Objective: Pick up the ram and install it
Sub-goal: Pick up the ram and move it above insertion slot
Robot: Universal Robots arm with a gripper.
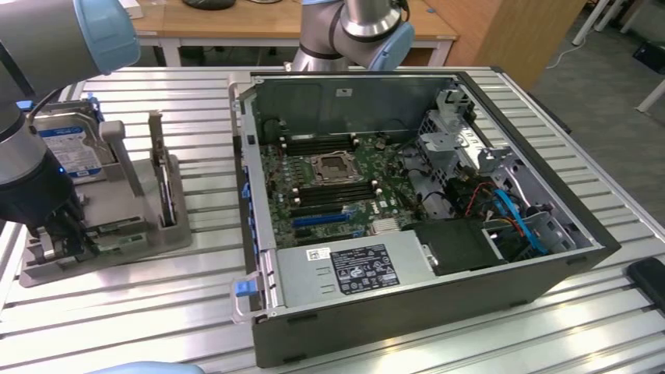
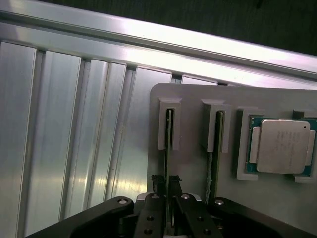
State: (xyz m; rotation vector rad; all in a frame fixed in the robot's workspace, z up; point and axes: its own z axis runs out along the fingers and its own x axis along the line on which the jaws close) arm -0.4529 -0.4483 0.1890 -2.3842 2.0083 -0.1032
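Robot's hand [image 2: 167, 180] pinches the ram [image 2: 169, 126], on edge in its grey holder [image 2: 190, 99] — thin, light, stiff, prob. fragile; grip mid-length.

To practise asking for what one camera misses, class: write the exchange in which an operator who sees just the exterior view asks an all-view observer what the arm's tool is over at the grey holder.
Operator: The arm hides part of the grey holder from me. What is its tool over?
Observer: In the wrist view the gripper is centred on the ram, which stands on edge in a slot.
Operator: Is anything close beside it?
Observer: A second stick stands in the next slot, between the ram and the CPU chip.
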